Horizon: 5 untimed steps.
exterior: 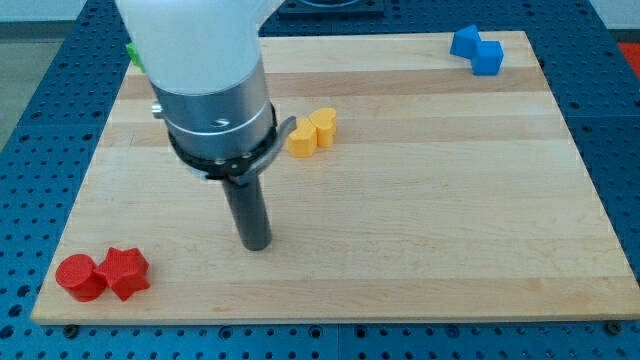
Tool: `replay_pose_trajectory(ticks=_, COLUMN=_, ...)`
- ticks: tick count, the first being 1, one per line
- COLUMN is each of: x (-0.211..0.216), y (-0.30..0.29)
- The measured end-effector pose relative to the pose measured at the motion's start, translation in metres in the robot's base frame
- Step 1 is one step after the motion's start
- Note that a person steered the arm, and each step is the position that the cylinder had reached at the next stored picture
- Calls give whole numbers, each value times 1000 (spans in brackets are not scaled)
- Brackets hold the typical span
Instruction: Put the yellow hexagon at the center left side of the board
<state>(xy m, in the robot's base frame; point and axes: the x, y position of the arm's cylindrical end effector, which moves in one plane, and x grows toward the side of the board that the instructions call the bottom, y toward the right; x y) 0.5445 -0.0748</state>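
Note:
The yellow hexagon (301, 140) lies a little above the board's middle, left of centre. A yellow heart-shaped block (323, 126) touches it on its upper right. My tip (258, 243) rests on the wooden board (420, 200), below and slightly left of the yellow hexagon, apart from it. The arm's white and grey body (205, 80) rises over the upper left of the board and hides what lies behind it.
A red cylinder (79, 277) and a red star-shaped block (126, 272) sit at the bottom left corner. Two blue blocks (477, 49) sit at the top right. A bit of a green block (133, 54) peeks out at the top left beside the arm.

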Motion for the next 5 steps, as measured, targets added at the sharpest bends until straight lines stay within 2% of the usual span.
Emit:
replay_pose_trajectory(ticks=1, x=-13, y=63)
replay_pose_trajectory(ticks=2, x=-51, y=129)
replay_pose_trajectory(ticks=3, x=-110, y=169)
replay_pose_trajectory(ticks=4, x=-170, y=163)
replay_pose_trajectory(ticks=5, x=-187, y=139)
